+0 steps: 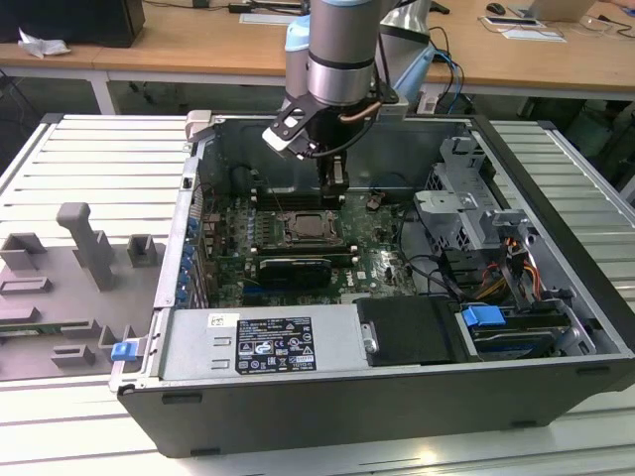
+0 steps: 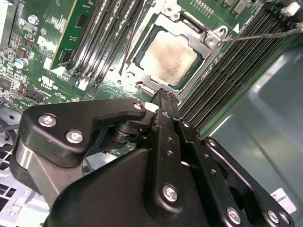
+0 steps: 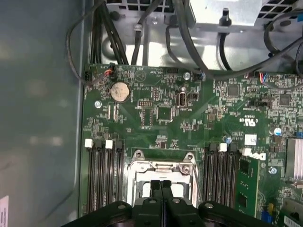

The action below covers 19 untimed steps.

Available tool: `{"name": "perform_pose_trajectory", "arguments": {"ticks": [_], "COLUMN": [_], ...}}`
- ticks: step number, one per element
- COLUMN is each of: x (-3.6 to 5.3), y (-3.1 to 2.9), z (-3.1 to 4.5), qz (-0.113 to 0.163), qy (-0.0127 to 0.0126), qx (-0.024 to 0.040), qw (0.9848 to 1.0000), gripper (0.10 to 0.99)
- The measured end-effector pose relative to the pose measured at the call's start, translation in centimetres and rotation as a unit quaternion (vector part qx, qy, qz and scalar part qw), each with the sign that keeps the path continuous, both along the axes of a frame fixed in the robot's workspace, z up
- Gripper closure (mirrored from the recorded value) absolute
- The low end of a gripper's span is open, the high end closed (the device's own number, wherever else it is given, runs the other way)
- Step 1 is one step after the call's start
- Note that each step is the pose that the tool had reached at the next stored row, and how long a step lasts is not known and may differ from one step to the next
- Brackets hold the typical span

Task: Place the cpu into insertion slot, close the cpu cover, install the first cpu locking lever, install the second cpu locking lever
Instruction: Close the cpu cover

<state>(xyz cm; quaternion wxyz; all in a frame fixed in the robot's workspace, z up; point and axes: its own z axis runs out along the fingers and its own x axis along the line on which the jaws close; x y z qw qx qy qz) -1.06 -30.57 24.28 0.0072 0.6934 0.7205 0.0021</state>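
- Silver-beige metal marks the face of the one cpu (image 2: 168,57), which lies flat and face up in the insertion slot (image 1: 291,230). Being square it has no long axis, and its edges run parallel to the slot's rim.
- One cpu cover (image 2: 183,22) lies flat around it, and the chip's face shows through the cut-out.
- One thin silver rod (image 2: 255,35) reaches from a corner of the slot across the memory slots (image 2: 236,61); whether it is latched cannot be told.
- The single gripper (image 2: 163,96) hangs close over the slot's edge. Its two fingers are pressed together and pinch nothing.
- In the exterior view the slot sits mid-board on the green motherboard (image 3: 156,113), inside the open dark case (image 1: 397,402).
- Writing: one black label (image 1: 263,342) with white print and marks sits on the near silver box, and white lettering is printed on the board.
- One round coin cell (image 3: 120,91) and one green memory stick (image 3: 244,184) stand on the board.
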Motion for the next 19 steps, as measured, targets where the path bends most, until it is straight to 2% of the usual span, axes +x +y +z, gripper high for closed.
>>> {"name": "perform_pose_trajectory", "arguments": {"ticks": [2, 12, 19], "x": [-0.28, -2.07, -2.6], "y": [0.16, 0.16, 0.16], "z": [-0.04, -0.19, -0.26], "qz": [0.002, 0.002, 0.002], "qy": [0.0, 0.0, 0.0], "qx": [0.0, 0.0, 0.0], "qw": [1.0, 1.0, 1.0], "gripper": [0.98, 0.98, 0.98]}}
